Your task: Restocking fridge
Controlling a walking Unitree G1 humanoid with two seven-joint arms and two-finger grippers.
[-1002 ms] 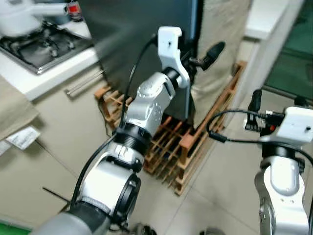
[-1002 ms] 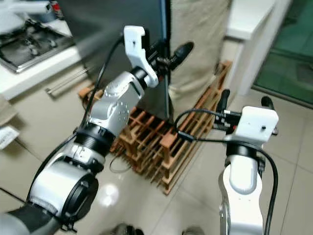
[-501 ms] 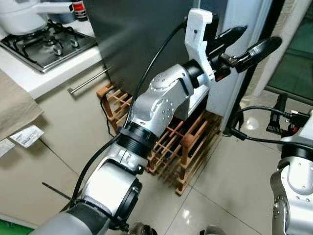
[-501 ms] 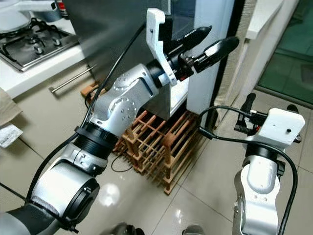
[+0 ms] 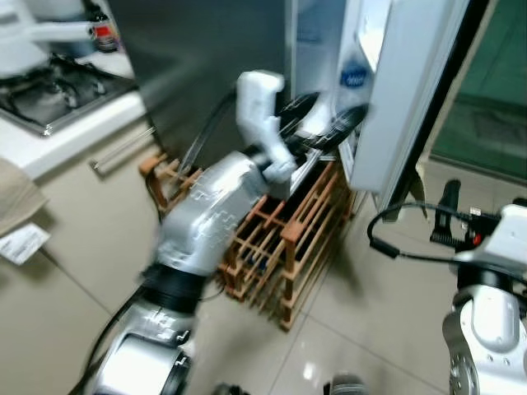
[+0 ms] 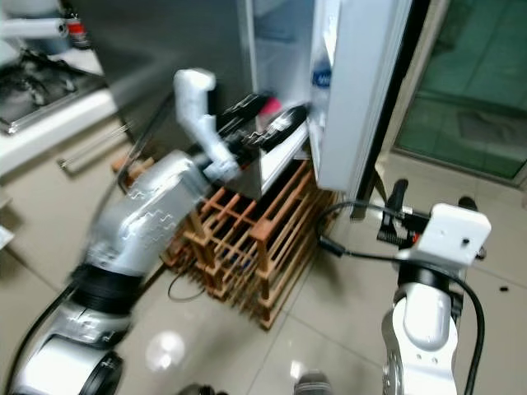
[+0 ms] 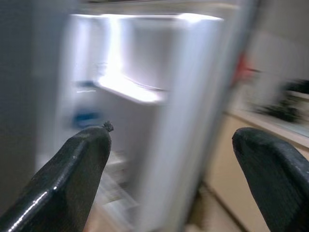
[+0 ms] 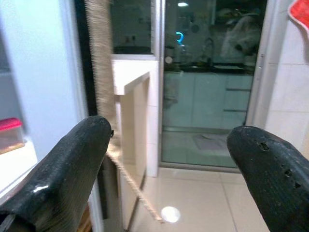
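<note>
Reaching forward and up from the near left, the left arm bends at the elbow and stretches its forearm toward the fridge [image 5: 214, 49], whose dark front stands at the far side of the scene. The left gripper [image 5: 323, 119] is raised at the gap where the fridge door [image 5: 403, 90] is swung wide to the right, showing the pale lit interior. Its two black fingers [image 7: 72, 169] are spread wide apart with nothing between them, and one lies slightly above the other in the head views. The left wrist view, blurred, looks between the fingers onto a bright inner shelf [image 7: 130, 89].

Below the gripper, a wooden rack [image 5: 280, 239] stands on the tiled floor [image 5: 362, 313] against the foot of the fridge. A blue-labelled item [image 5: 352, 78] sits in the door's inner side. At the far left, a gas hob [image 5: 49, 95] rests on a white counter.

Held low at the near right, the right arm is upright with its wrist bent forward, well apart from the fridge. The right gripper [image 6: 426, 194] is released too, its fingers [image 8: 72, 164] parted and holding nothing. A red-lidded container [image 8: 10, 133] appears beside them in the right wrist view.
</note>
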